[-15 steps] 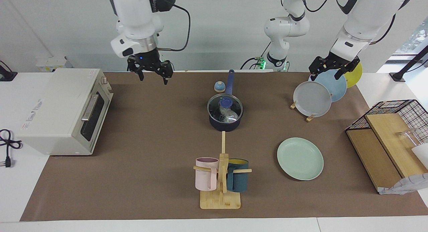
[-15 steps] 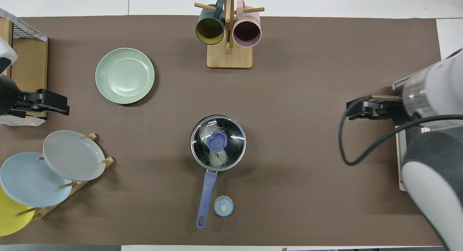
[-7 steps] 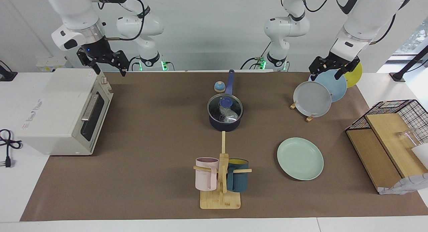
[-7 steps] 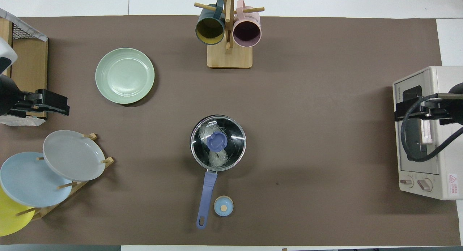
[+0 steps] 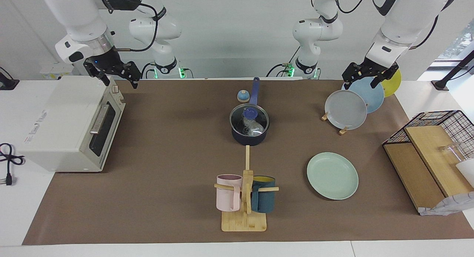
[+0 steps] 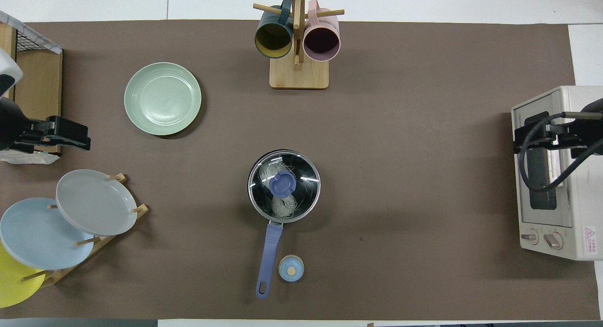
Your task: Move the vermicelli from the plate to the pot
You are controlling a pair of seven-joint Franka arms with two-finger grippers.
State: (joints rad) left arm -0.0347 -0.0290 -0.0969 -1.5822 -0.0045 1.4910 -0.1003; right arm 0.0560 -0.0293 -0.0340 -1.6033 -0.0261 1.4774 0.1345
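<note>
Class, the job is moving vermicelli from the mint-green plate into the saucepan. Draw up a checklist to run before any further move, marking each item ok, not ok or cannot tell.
1. Vermicelli inside the pot: ok, strands show through the glass lid.
2. Plate bare of noodles: ok.
3. Lid seated on the pot: ok.
4. Left pincer open and holding nothing: ok, it is over the plate rack.
5. Right pincer open and holding nothing: ok, it is over the toaster oven.
6. Strands spilled on the brown mat: ok, none seen.
</note>
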